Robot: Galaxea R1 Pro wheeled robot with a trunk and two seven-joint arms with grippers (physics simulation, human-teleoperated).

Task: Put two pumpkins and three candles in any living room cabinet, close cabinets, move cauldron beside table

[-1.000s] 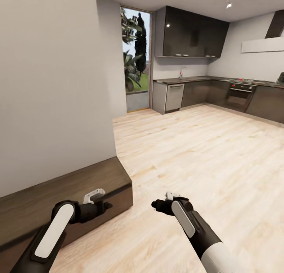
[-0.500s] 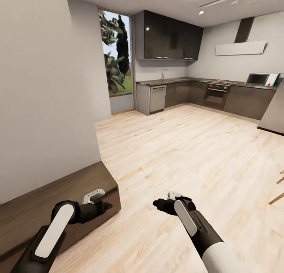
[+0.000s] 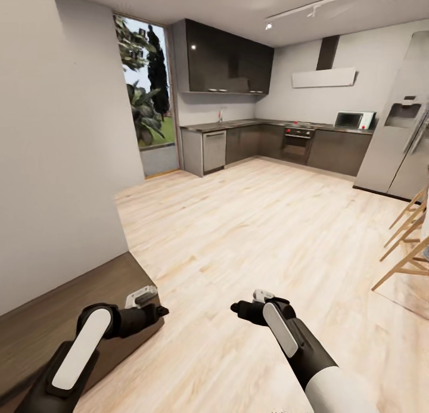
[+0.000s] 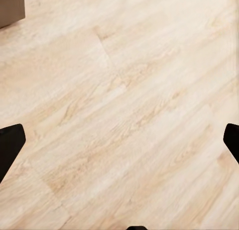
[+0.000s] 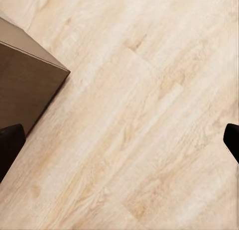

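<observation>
The end of the long dark-brown cabinet (image 3: 59, 311) lies low along the white wall at the lower left, its fronts shut as far as I see. Its corner also appears in the right wrist view (image 5: 25, 85) and the left wrist view (image 4: 10, 8). My left gripper (image 3: 149, 303) hovers just past that end, open and holding nothing (image 4: 119, 140). My right gripper (image 3: 253, 303) hangs over bare wooden floor, also open and holding nothing (image 5: 119, 140). The pumpkins, candles, cauldron and table are out of view.
Pale wooden floor (image 3: 256, 222) stretches ahead to a grey kitchen (image 3: 268, 142). A tall fridge (image 3: 396, 145) stands at the right, with wooden stool legs (image 3: 408, 246) in front of it. A glass door (image 3: 146, 103) is at the back left, beside the white wall (image 3: 53, 162).
The whole head view has swung to the right, bringing the fridge and stools in and pushing the cabinet end leftward. Both arms keep the same pose.
</observation>
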